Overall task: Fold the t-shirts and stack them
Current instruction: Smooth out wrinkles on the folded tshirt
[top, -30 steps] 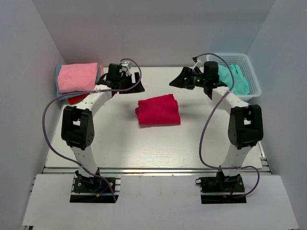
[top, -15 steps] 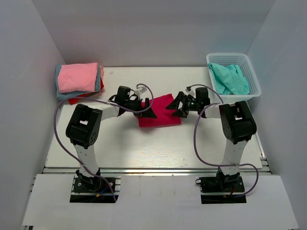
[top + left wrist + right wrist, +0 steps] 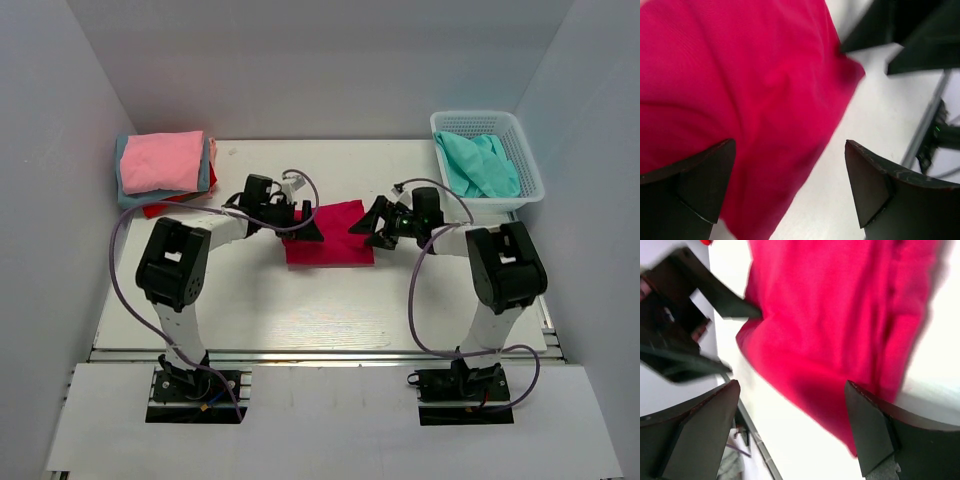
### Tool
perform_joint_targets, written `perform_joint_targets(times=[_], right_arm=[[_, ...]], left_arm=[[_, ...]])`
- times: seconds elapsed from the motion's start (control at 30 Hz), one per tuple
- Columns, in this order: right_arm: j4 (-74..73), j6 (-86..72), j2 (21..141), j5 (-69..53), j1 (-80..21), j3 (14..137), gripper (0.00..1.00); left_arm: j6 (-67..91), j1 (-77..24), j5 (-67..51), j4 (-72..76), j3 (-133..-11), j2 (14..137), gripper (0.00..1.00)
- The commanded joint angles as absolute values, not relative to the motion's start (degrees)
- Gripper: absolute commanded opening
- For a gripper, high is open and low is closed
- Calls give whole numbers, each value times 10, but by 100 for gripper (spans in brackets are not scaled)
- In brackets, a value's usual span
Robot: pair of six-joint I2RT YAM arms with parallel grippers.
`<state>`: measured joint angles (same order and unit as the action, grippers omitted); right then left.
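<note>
A folded crimson-magenta t-shirt point(image 3: 330, 245) lies flat mid-table. My left gripper point(image 3: 307, 226) is open, low over the shirt's left side. My right gripper point(image 3: 364, 226) is open, low over its right side. In the left wrist view the shirt point(image 3: 735, 85) lies under and ahead of the open left gripper point(image 3: 790, 187), with bare table between the fingertips. In the right wrist view the shirt point(image 3: 840, 310) lies ahead of the open right gripper point(image 3: 790, 432). A stack at the back left has a light pink t-shirt point(image 3: 160, 160) on top, over grey-blue and red ones.
A white mesh basket point(image 3: 530, 170) at the back right holds a crumpled teal t-shirt point(image 3: 480, 165). White walls close in the back and both sides. Each wrist view shows the other gripper's dark fingers point(image 3: 900, 35) point(image 3: 685, 315) across the shirt.
Both arms have come down from the back of the table to the crimson shirt's left and right sides. In the last half second the grippers have edged slightly outward and the shirt sits much as before.
</note>
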<state>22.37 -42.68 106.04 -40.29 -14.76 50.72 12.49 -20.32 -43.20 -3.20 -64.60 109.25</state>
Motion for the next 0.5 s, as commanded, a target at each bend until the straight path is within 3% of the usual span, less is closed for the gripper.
perform_joint_targets(times=[0.0, 0.23, 0.47], right_arm=[[179, -353, 973, -352, -149, 509, 90], [95, -283, 815, -231, -146, 449, 90], [55, -269, 760, -181, -146, 407, 90]], left_arm=[[106, -200, -338, -77, -700, 1015, 100], [193, -205, -193, -204, -714, 991, 100], [228, -205, -184, -211, -719, 1030, 100]])
